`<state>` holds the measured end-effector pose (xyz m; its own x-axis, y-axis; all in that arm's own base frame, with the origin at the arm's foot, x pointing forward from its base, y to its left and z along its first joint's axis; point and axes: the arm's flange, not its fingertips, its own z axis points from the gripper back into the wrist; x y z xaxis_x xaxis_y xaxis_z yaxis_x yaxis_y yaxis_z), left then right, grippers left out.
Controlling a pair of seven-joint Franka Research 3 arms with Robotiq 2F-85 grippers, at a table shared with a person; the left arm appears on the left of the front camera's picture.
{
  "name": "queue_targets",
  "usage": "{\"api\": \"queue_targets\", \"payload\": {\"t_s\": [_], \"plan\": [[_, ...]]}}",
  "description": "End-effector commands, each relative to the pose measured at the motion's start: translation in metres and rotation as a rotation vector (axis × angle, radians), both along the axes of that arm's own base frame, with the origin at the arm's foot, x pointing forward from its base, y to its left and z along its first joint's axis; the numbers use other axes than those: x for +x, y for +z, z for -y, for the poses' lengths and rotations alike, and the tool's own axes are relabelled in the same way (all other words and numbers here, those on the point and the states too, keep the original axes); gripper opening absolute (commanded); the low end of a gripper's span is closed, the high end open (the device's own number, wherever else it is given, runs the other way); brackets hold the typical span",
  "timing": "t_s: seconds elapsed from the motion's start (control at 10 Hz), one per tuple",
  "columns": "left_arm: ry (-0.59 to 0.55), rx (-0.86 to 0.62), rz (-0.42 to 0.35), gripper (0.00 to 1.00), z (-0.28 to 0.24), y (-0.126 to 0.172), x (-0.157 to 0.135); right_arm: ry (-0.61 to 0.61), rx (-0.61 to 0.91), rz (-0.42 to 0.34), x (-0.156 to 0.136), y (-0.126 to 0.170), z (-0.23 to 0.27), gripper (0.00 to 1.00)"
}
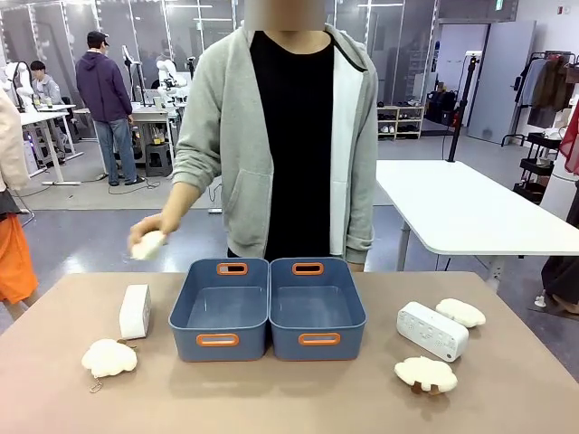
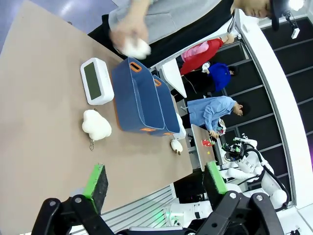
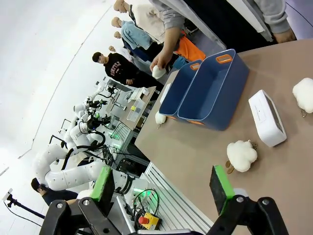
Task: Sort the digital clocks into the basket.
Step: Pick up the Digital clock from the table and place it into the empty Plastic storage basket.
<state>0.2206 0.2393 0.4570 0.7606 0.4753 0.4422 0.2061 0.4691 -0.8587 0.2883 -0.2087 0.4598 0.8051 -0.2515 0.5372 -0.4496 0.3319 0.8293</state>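
Two white digital clocks lie on the brown table. One clock stands on its edge left of the baskets. The other clock stands on its edge to their right. Two identical slate-blue baskets, the left basket and the right basket, stand side by side in the middle, both empty. My left gripper hovers open above the table's near left side, holding nothing. My right gripper hangs open over the near right side, also holding nothing.
Cream cloud plushes lie at the front left, the front right and the far right. The person stands behind the baskets, with one hand holding another plush above the table's far left edge.
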Motion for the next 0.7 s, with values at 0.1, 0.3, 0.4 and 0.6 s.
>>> {"api": "queue_targets", "payload": {"t_s": [0.1,0.3,0.4,0.6], "plan": [[-0.008,-0.011,0.030,1.00,-0.0019,0.0009,0.0008,0.002,0.009,0.019,0.0002,-0.0001,0.0006,1.00],[-0.008,-0.011,0.030,1.00,-0.0019,0.0009,0.0008,0.002,0.009,0.019,0.0002,-0.0001,0.0006,1.00],[-0.008,-0.011,0.030,1.00,-0.0019,0.0009,0.0008,0.002,0.009,0.019,0.0002,-0.0001,0.0006,1.00],[-0.008,-0.011,0.030,1.00,-0.0019,0.0009,0.0008,0.002,0.009,0.019,0.0002,-0.0001,0.0006,1.00]]}}
